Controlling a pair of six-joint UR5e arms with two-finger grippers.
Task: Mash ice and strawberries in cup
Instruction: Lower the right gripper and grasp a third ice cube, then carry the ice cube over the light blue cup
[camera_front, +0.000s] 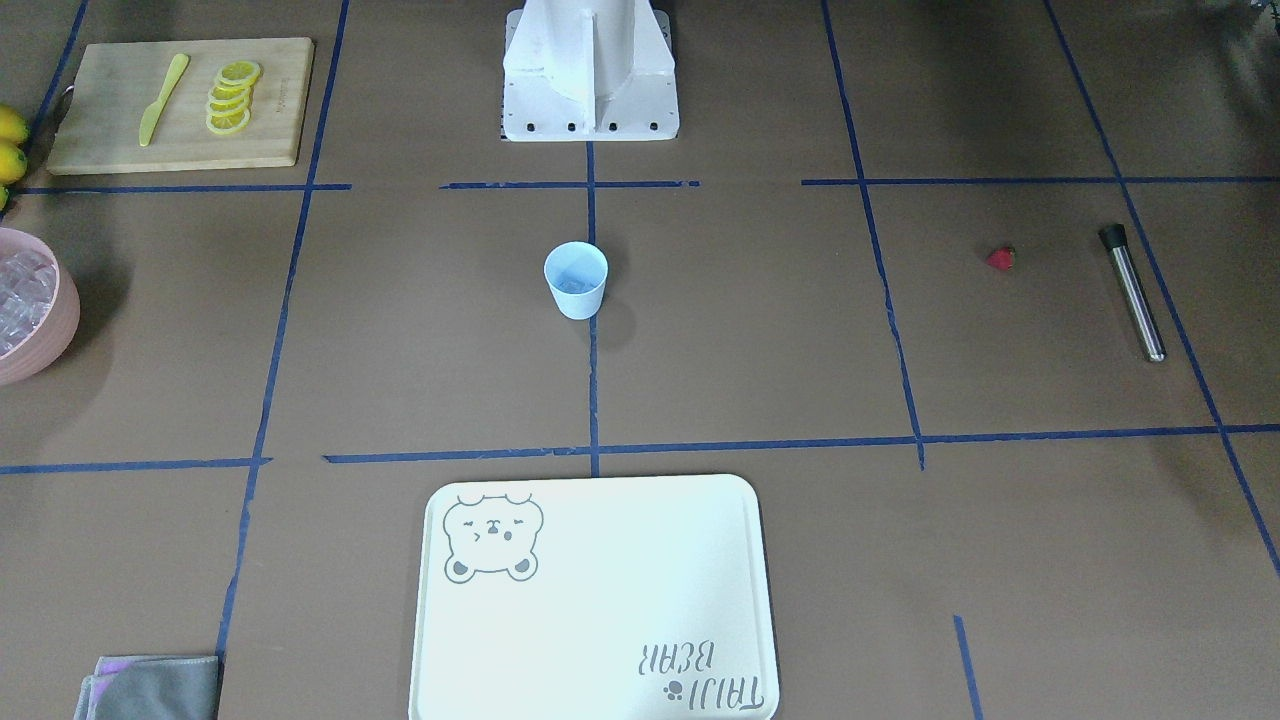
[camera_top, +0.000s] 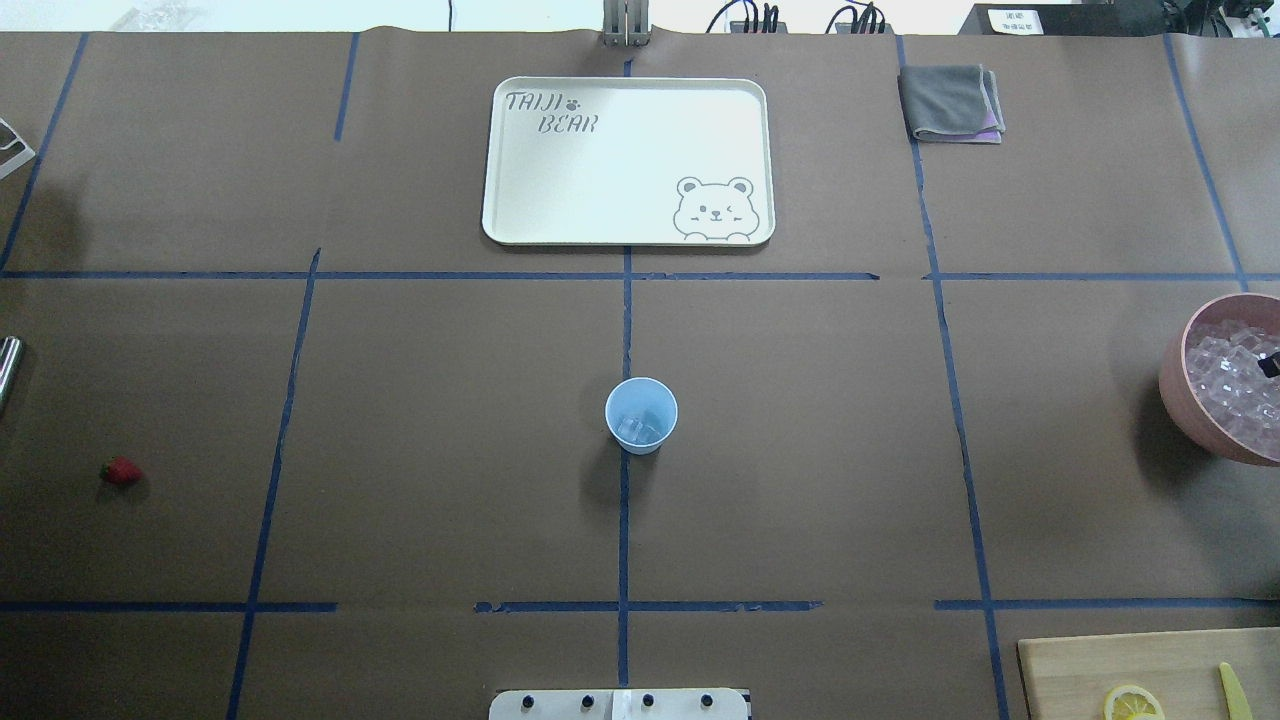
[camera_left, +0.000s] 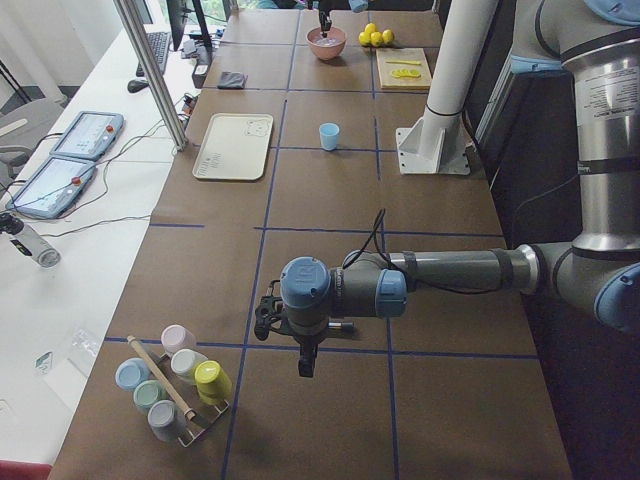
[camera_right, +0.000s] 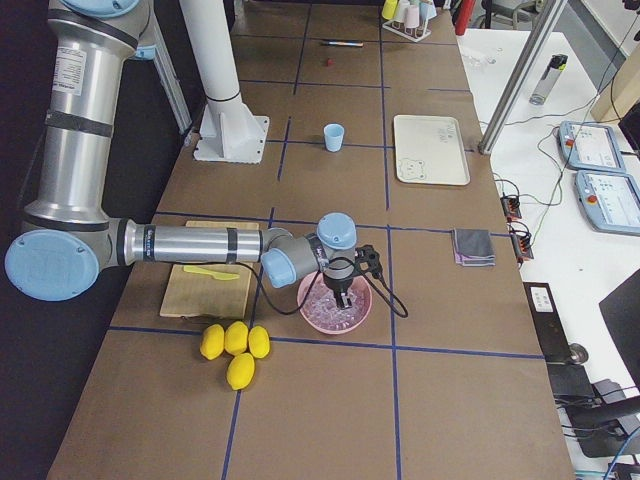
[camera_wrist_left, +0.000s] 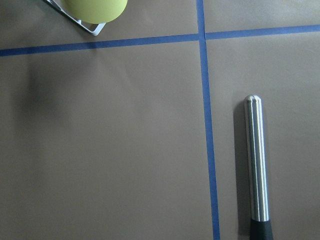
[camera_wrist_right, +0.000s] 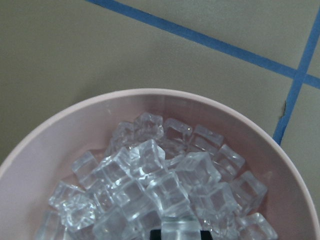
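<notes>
The light blue cup stands upright at the table's middle, with a few ice cubes in its bottom. More ice fills the pink bowl at my right. My right gripper reaches down into that bowl; only a dark tip shows among the cubes, but it is closed on an ice cube. The strawberry lies alone on the table at my left. My left gripper hangs above a steel muddler; I cannot tell its state.
A white bear tray lies beyond the cup. A cutting board holds lemon slices and a yellow knife, with whole lemons beside it. A grey cloth and a rack of coloured cups sit at the edges.
</notes>
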